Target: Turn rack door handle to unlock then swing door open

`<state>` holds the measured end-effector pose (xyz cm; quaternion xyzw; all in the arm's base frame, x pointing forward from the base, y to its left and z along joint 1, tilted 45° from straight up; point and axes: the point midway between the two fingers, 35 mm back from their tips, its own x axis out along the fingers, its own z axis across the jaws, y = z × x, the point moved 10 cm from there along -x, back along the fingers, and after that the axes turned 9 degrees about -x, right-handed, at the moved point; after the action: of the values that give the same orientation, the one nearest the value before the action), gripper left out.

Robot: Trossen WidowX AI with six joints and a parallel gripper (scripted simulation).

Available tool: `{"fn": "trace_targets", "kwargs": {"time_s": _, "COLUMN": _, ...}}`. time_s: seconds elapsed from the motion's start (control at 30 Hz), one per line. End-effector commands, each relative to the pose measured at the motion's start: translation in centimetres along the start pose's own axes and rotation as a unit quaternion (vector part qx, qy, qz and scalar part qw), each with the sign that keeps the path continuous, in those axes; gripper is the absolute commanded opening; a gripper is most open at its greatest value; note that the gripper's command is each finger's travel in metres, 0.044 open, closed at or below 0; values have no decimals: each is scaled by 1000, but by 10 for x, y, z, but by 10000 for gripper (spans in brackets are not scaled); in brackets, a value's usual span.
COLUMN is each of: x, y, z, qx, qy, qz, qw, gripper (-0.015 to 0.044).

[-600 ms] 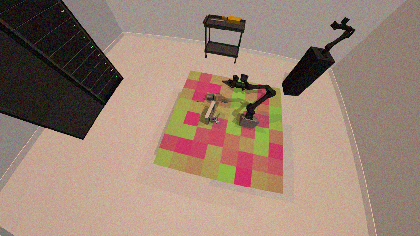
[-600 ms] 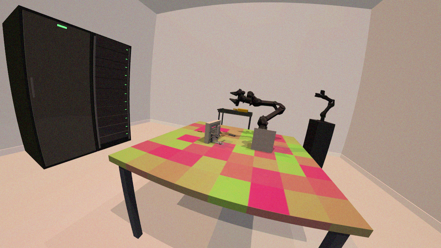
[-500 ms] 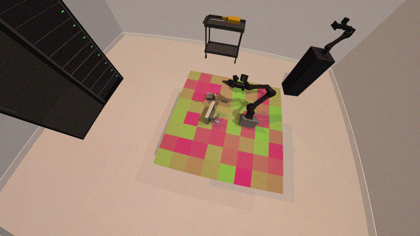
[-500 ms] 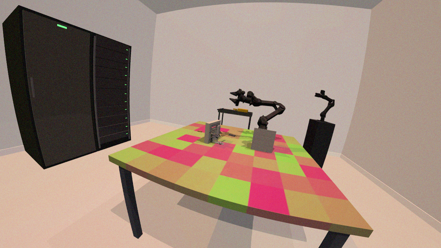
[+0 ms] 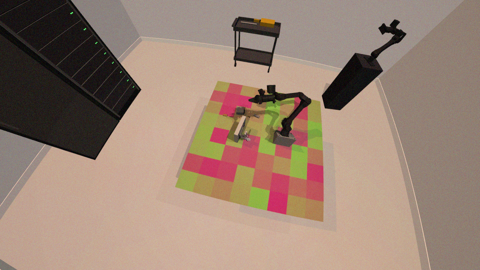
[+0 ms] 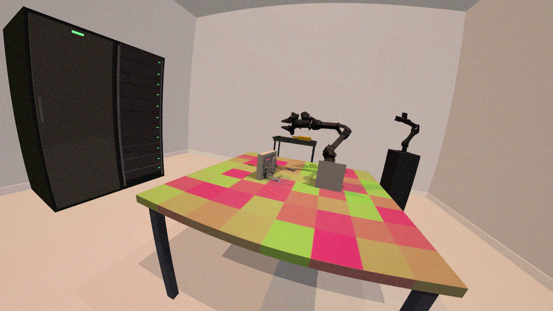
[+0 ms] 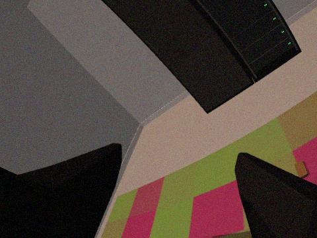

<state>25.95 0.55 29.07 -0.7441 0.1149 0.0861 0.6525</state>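
Released hand (image 5: 249, 99) (image 6: 284, 124) (image 7: 179, 158), its finger gap plain from exterior and wrist, hidden from top.

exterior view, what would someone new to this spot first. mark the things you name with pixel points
Probably the patchwork table top (image 5: 261, 177) (image 6: 286, 236) in pink, lime and tan, which fills the middle and foreground. Next, the tall black cabinet (image 5: 50, 90) (image 6: 73, 112) (image 7: 198, 59) at the left, with its green lights. Then the black arm (image 5: 297, 112) (image 6: 340, 133) reaching over the table, its open gripper (image 5: 249, 99) (image 6: 284, 123) (image 7: 179, 158) above the table and touching nothing.
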Motion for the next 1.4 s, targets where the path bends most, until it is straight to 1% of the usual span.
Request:
{"fn": "trace_targets", "kwargs": {"time_s": 0.0, "x": 14, "y": 3, "z": 5, "qx": 12, "qy": 3, "qz": 47, "qw": 999, "gripper": 284}}
{"fn": "trace_targets", "kwargs": {"time_s": 0.3, "x": 43, "y": 13, "z": 17, "qx": 34, "qy": 18, "qz": 148, "qw": 988, "gripper": 284}}
{"fn": "trace_targets", "kwargs": {"time_s": 0.63, "x": 72, "y": 29, "z": 33, "qx": 45, "qy": 46, "qz": 254, "qw": 965, "gripper": 284}}
{"fn": "trace_targets", "kwargs": {"time_s": 1.0, "x": 100, "y": 50, "z": 51, "qx": 40, "qy": 89, "qz": 358, "qw": 928, "gripper": 284}}
{"fn": "trace_targets", "kwargs": {"time_s": 1.37, "x": 123, "y": 75, "z": 71, "qx": 17, "qy": 141, "qz": 447, "qw": 883, "gripper": 284}}
